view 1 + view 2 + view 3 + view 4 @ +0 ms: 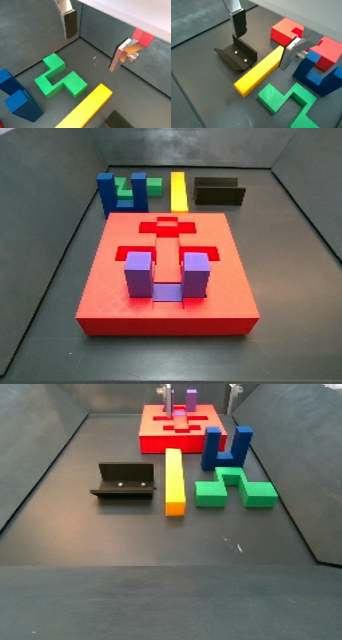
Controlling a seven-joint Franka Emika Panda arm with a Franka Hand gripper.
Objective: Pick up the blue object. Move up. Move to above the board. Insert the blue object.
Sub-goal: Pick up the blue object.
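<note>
The blue object [227, 448] is a dark blue U-shaped block standing on the floor just in front of the red board [154, 429], next to the green block. It also shows in both wrist views [17, 95] [319, 75] and in a side view [107, 196]. The board [120, 288] has a cross-shaped recess [167, 226]. My gripper [264, 37] is open and empty, high above the floor near the yellow bar's far end and apart from the blue object. It shows in the wrist views [94, 39]. Its fingertips [167, 395] reach into the top of a side view.
A purple U-shaped block [160, 278] stands in a recess of the board. A green block [234, 487] and a yellow bar [174, 479] lie on the floor. The dark fixture [123, 481] stands beside the bar. Grey walls enclose the floor.
</note>
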